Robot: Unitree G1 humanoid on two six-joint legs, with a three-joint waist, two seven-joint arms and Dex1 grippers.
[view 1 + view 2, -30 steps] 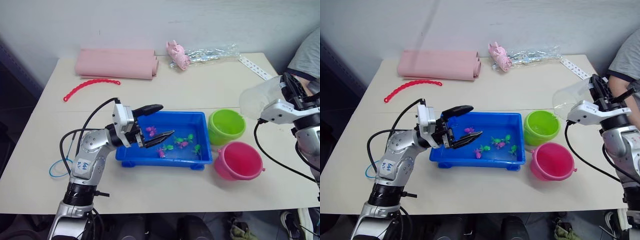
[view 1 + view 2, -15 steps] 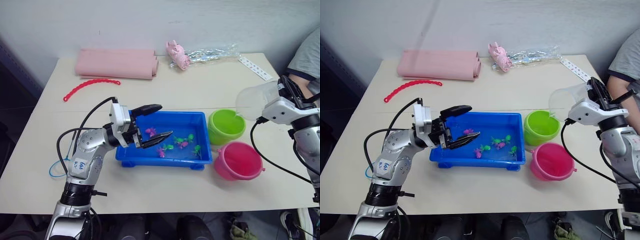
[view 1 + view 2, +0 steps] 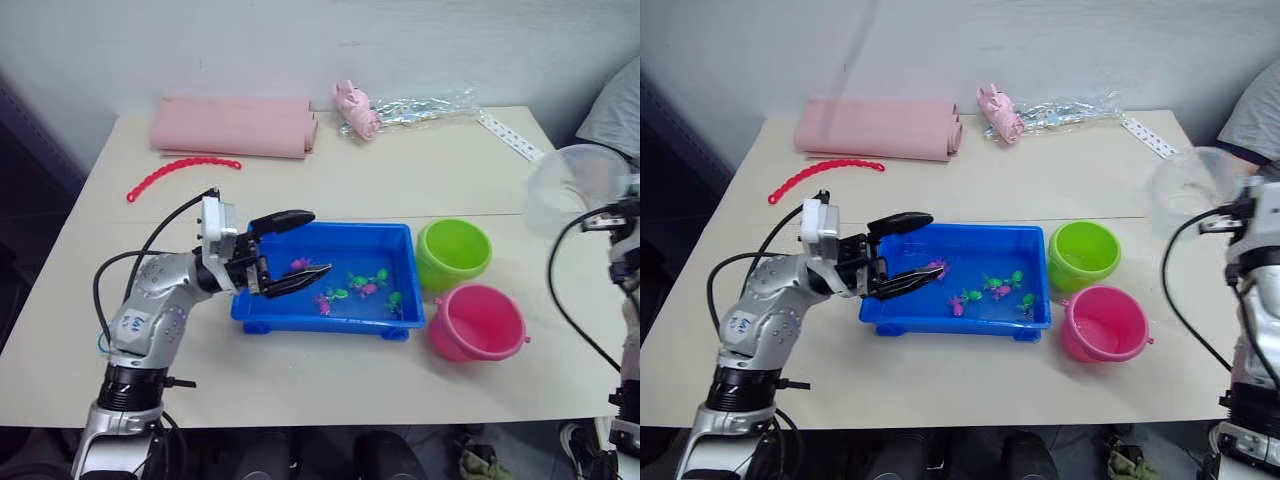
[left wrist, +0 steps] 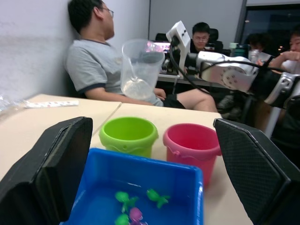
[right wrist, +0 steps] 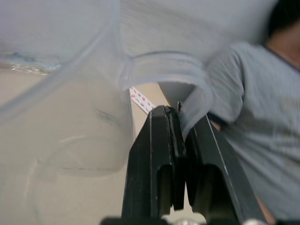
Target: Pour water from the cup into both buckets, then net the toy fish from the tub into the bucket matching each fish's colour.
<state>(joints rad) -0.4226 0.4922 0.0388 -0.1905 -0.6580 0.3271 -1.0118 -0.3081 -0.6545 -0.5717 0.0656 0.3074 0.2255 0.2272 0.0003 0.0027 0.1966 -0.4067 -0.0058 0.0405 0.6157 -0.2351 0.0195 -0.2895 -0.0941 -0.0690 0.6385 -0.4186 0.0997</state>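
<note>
Nearest to me, my left gripper [image 3: 285, 250] hangs over the left end of the tub [image 3: 400, 240], its two black fingers spread wide apart with nothing between them. From my left wrist I look past those fingers [image 4: 51, 168] into the blue tray and out to the buckets beyond.

The tub sits in the middle of the table [image 3: 420, 170]. In it lie the toy fish [image 3: 355, 288], pink ones and green ones scattered toward its right half, with one pink fish further left, just beneath my lower fingertip.

Right of the tub stand the two buckets. The pink bucket [image 3: 478, 321] is the nearer one and the green bucket [image 3: 453, 251] is just behind it, their rims almost touching. Both stand upright.

At the far right, my right gripper [image 5: 180, 140] is clamped on the handle of the cup [image 3: 572, 193], the two fingers pressed together around it. I hold the clear cup roughly upright in the air, to the right of the green bucket and apart from it.

Farther off, a red bead chain [image 3: 180, 172] lies on the left of the table, and behind it a pink rolled cloth [image 3: 235, 126]. Beside that, at the far edge, are a small pink toy [image 3: 355, 107] and a crinkled clear bag [image 3: 425, 105].

A person in a grey shirt [image 4: 93, 65] sits beyond the table's right side.
</note>
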